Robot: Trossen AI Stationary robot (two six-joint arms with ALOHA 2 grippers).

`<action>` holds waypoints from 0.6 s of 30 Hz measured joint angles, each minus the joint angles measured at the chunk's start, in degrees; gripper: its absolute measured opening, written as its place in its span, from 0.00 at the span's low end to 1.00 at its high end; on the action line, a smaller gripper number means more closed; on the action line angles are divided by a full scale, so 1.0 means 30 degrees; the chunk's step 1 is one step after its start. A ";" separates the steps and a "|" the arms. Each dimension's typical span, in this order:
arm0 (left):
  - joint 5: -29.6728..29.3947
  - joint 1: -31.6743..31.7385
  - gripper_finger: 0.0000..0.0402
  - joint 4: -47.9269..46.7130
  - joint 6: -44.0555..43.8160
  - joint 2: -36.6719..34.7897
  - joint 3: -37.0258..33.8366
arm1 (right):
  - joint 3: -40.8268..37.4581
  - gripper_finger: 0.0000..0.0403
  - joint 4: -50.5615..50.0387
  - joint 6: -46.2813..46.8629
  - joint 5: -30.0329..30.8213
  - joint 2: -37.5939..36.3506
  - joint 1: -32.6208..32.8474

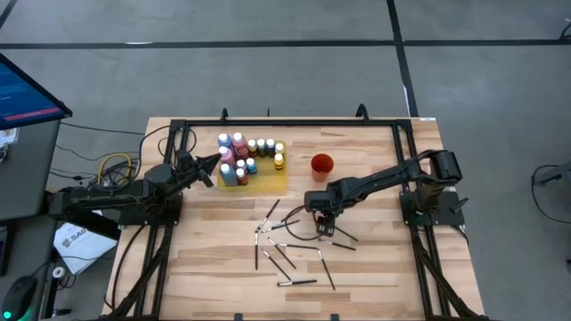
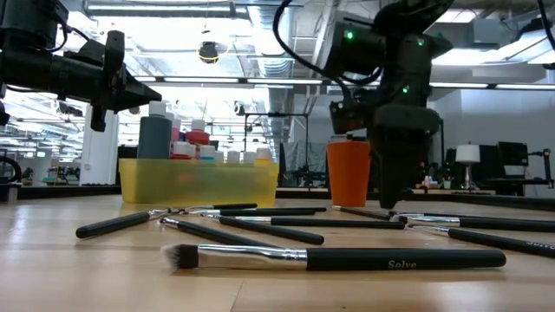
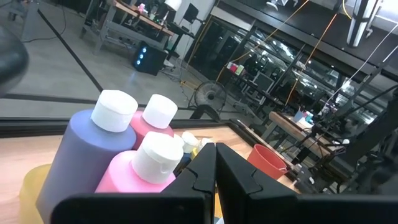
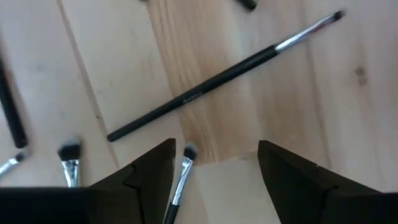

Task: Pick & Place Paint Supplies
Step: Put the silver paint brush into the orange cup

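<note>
I have the right gripper (image 1: 323,225) low over the scattered brushes (image 1: 284,252) in the middle of the table, jaws spread wide and empty; its wrist view shows one brush (image 4: 224,72) lying diagonally on the bare wood just ahead of the fingertips, and a smaller brush head (image 4: 184,163) between the fingers. For a clean pick I would turn the wrist so the fingers straddle the handle crosswise, centre on the dark shaft rather than the thin metal ferrule, and descend until the tips nearly touch the wood before closing. Neighbouring brushes lie close, so I would keep the jaws clear of them. The left gripper (image 1: 211,169) is clenched shut and waits just beside the paint bottles (image 1: 243,156) standing on the yellow mat (image 1: 268,178).
</note>
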 joint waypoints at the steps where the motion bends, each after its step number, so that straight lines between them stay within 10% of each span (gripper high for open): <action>1: -0.0007 -0.0001 0.00 0.0019 0.0000 -0.0007 0.0000 | -0.0002 0.55 -0.0009 -0.0085 -0.0005 0.0180 0.0009; 11: 0.0000 -0.0001 0.00 0.0131 0.0000 -0.0003 0.0000 | 0.0017 0.50 0.0211 -0.0247 0.0209 0.0654 -0.0034; 18: -0.0001 -0.0001 0.00 0.0160 0.0000 0.0000 0.0000 | 0.0036 0.21 -0.0190 -0.0261 0.0228 0.0669 -0.0240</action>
